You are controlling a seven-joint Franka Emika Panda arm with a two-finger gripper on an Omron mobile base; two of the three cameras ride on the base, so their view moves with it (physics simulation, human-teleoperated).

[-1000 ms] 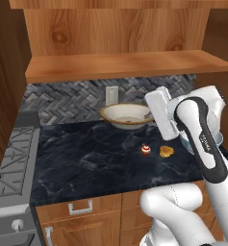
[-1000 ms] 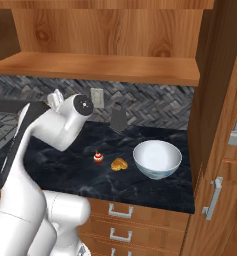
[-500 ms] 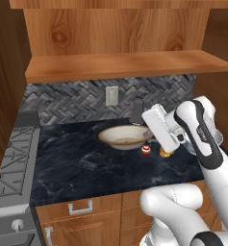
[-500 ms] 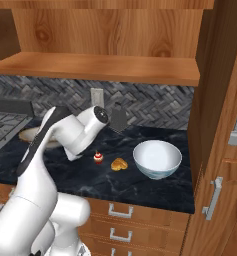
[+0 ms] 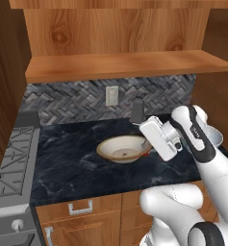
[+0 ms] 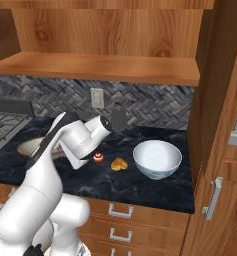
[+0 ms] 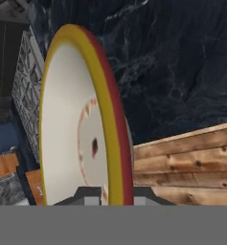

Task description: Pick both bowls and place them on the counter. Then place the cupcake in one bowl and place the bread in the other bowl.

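Cream bowl (image 5: 123, 148) low over counter (image 5: 72, 163), centre frame.
Gripper (image 7: 110, 194) fingers clamped on its rim. White bowl (image 6: 157, 158), cupcake (image 6: 98, 159), bread (image 6: 119, 164) at right.

Wall outlet (image 5: 111, 95), white, is mounted on the grey herringbone backsplash (image 5: 62, 102) and serves as the landmark. Directly above the outlet runs a wooden shelf (image 5: 125, 65), with wood panelling behind it. Below the outlet lies the dark marbled counter (image 5: 67, 163). Left of the outlet, at counter level, sits a stove (image 5: 9, 166) with black grates and knobs on its front. Below the outlet, under the counter edge, are wooden drawers (image 6: 135, 220) with metal handles. Far right of the outlet stands a tall wooden cabinet (image 6: 222, 125) with bar handles.
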